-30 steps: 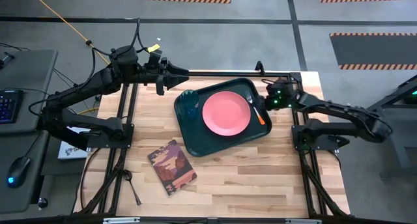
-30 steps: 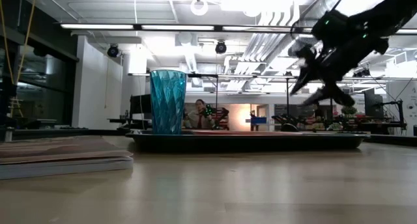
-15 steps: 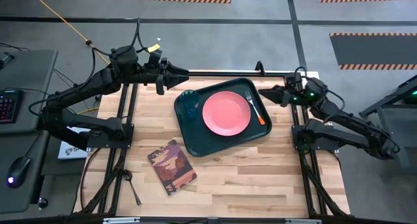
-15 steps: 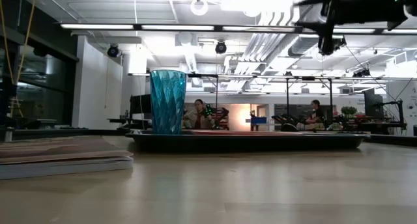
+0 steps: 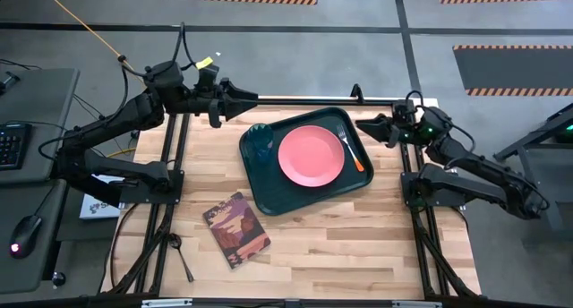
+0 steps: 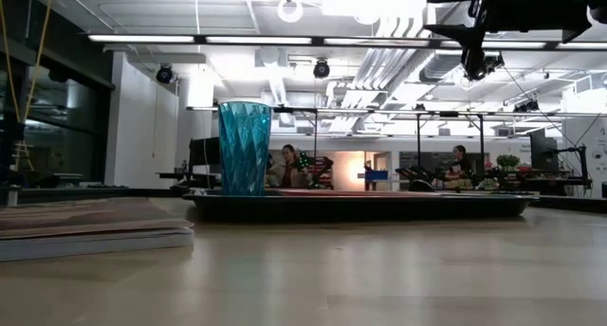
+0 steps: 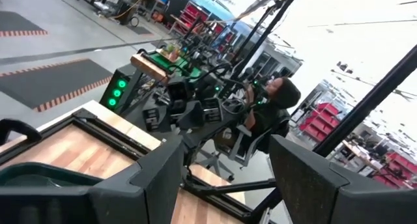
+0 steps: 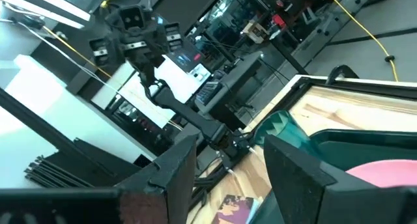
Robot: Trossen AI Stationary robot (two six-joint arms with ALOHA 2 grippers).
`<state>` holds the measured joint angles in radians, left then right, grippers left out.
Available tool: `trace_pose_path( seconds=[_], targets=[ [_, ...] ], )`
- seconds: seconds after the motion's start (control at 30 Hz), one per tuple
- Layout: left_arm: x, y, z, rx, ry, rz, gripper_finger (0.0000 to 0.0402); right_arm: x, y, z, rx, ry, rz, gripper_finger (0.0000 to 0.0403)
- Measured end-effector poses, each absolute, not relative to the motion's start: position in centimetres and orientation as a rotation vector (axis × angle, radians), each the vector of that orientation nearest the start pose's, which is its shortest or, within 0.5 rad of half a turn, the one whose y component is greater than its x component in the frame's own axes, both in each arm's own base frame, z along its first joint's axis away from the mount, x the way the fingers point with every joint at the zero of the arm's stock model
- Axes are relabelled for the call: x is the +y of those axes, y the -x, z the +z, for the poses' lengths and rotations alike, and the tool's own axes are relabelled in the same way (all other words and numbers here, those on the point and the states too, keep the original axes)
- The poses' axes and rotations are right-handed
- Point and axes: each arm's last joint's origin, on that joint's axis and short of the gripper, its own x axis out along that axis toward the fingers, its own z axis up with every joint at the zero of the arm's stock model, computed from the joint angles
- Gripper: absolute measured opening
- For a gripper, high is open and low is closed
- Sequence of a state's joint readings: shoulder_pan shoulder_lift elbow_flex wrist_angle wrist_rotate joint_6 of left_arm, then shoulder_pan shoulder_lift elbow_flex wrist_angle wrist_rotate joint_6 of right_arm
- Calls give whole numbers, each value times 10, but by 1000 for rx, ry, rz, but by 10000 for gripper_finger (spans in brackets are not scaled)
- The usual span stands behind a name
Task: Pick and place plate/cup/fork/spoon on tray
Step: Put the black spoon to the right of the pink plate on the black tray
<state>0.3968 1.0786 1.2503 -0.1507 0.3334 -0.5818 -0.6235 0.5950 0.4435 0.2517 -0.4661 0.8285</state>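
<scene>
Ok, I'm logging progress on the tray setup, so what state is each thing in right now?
tray: flat on the table, loaded
plate: lying on the tray
cup: upright on the tray, beside the plate
fork: lying on the tray
spoon: off the tray, at the table's edge
left end effector: open, empty
right end effector: open, empty

Bare table open; book blocks front-left.
</scene>
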Motion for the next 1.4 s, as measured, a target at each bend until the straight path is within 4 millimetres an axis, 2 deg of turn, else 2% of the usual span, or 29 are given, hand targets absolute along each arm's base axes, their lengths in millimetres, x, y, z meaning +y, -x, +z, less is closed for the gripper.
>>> trace_pose_path(
  seconds=[0.33,0.53,0.73,0.97,1.2,1.4],
  targets=[
    [76,-208,439,-20,559,11,216,-78,-130,280,-133,-787,-130,173],
    [75,-208,434,35,512,-25,216,-79,-128,294,-301,-771,-164,173],
    [76,-203,421,200,574,-142,216,-80,-123,308,-483,-763,-181,173],
    [72,-189,399,449,692,-341,216,-78,-127,303,-454,-819,-202,173],
    [64,-179,379,655,765,-286,216,-74,-131,297,-403,-917,-219,173],
    [45,-180,376,733,736,-227,216,-73,-133,294,-404,-952,-262,173]
  ],
)
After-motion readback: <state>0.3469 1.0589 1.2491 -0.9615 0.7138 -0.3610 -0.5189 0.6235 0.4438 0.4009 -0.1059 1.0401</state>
